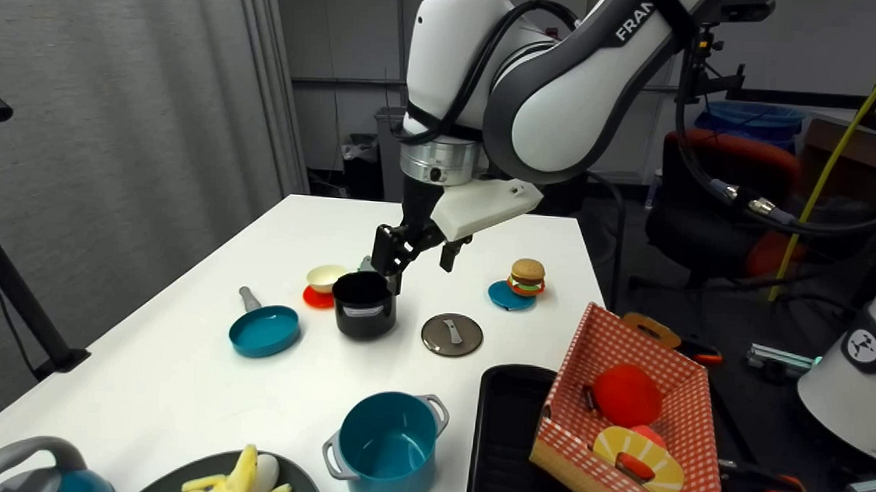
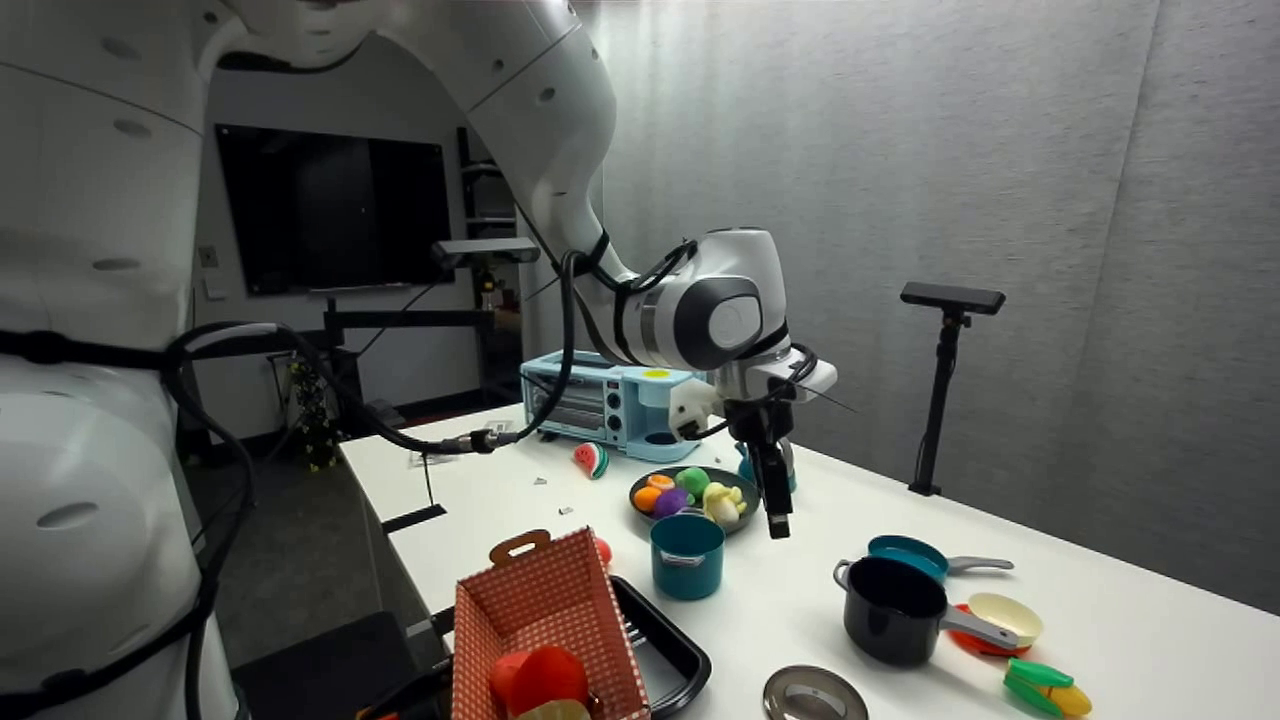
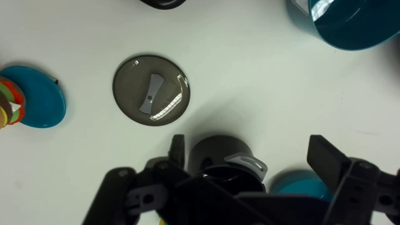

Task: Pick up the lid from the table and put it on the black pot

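The lid (image 1: pixel 471 336) is a round grey disc with a light grey handle. It lies flat on the table beside the black pot, and shows in the wrist view (image 3: pixel 128 90); an exterior view (image 2: pixel 782 692) cuts it off at the bottom edge. The black pot (image 1: pixel 364 324) stands upright and uncovered, with a grey handle, also visible in an exterior view (image 2: pixel 890 625). In the wrist view the pot (image 3: pixel 215 147) is partly hidden behind my gripper. My gripper (image 1: pixel 421 269) is open and empty above the table near the pot; its fingers are spread wide in the wrist view (image 3: pixel 247 137).
A teal pot (image 1: pixel 391 480) and a black tray (image 1: pixel 504 426) with a red checkered basket (image 1: pixel 572 385) stand near the lid. A teal pan (image 1: pixel 264 331) and a cream bowl (image 1: pixel 326 277) are beside the black pot. A burger (image 1: pixel 527 276) sits on a blue disc (image 1: pixel 506 297).
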